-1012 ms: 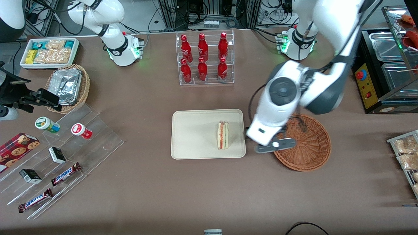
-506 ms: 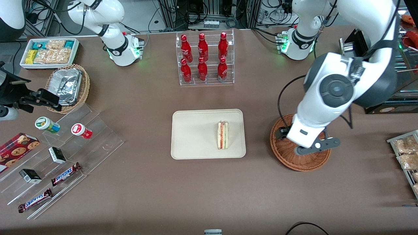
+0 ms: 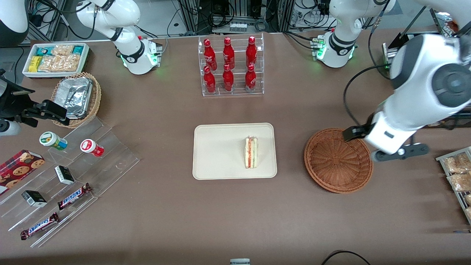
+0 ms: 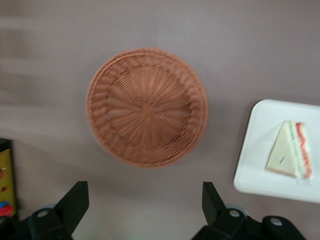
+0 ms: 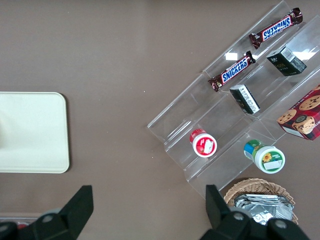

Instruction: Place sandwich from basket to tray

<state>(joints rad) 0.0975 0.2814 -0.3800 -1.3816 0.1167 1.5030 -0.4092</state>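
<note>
Brown cloth covers the whole table (image 3: 176, 206), and from where I stand the job looks all but finished. The sandwich (image 3: 251, 152) lies on the tray (image 3: 217, 147), toward the tray edge that faces the basket (image 3: 338, 160), its striped cut edge showing red-orange and pale layers. The basket holds nothing now; its woven floor is bare in both the front view and the left wrist view.

The claw (image 4: 145, 207) hangs above the table, clear of everything, off past the basket's rim toward the working arm's end of the table. Its two dark fingers (image 4: 74, 204) are spread wide apart with nothing between them; through the gap the wrist camera looks straight down at the basket (image 4: 146, 106), with the tray (image 4: 260, 150) and the sandwich (image 4: 291, 151) farther off from the claw than the basket is. In the front view the arm's white body hides only part of the claw, and the wrist camera shows it open.

Judging by this, the carry and the release are done: the wedge rests flat, fully inside the tray's raised rim, touching neither the rim nor the claw. What is left, if anything, seems only for the arm to park. I see nothing near the sandwich that could disturb it.
</note>
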